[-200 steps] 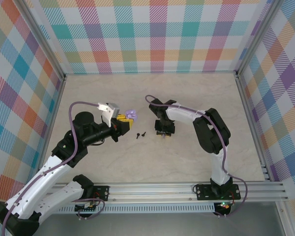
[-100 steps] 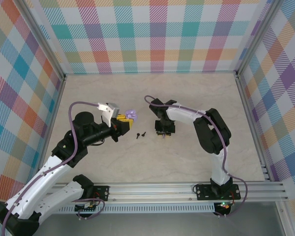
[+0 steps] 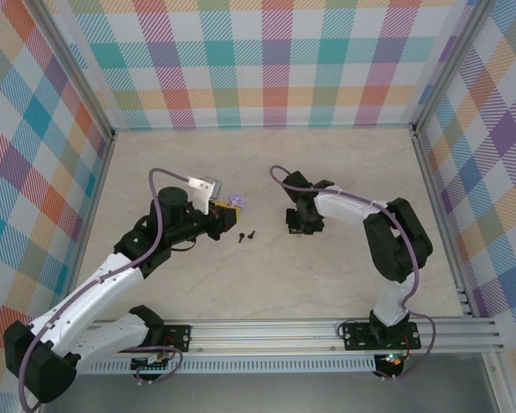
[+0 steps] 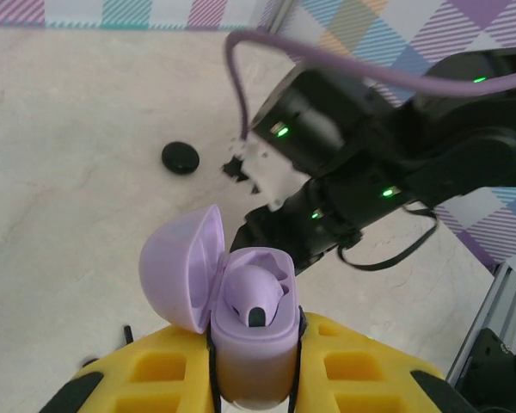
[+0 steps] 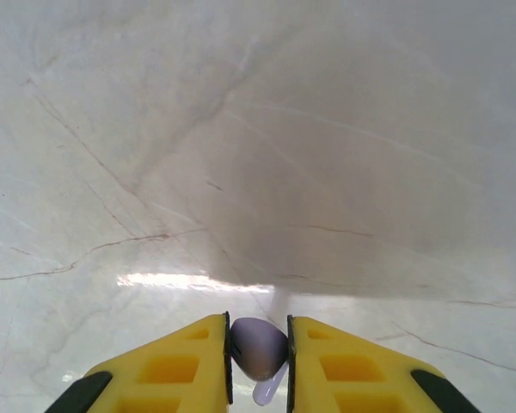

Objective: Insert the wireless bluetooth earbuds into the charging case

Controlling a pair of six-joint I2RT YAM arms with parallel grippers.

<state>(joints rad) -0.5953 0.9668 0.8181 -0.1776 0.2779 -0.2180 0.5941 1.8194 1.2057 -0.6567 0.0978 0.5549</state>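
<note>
1. A beige, marble-veined table point(image 3: 344, 172) with a glossy sheen sits inside walls of pastel plaid fabric point(image 3: 267, 60), with a ribbed aluminium rail point(image 3: 327, 331) along the near edge.
2. The left gripper point(image 3: 230, 209) has its ridged yellow fingers point(image 4: 361, 366) closed on a lavender charging case point(image 4: 251, 357), a smooth, rounded plastic shell held upright.
3. The case's domed lid point(image 4: 181, 280) is hinged open to the left.
4. A seated lavender earbud point(image 4: 254, 297), glossy and bulbous, lies in one well of the case with a dark spot on its near end.
5. The right gripper point(image 3: 303, 225), just above the table, pinches a second lavender earbud point(image 5: 258, 346) between its yellow fingers point(image 5: 176, 361); the rounded body shows in the narrow gap and a pale stem pokes out below.
6. Two black earbuds point(image 3: 246, 234), tiny and stemmed, lie on the table between the grippers, near the left one.
7. In the left wrist view, a small black oval piece point(image 4: 181, 158) rests on the table beyond the case.
</note>
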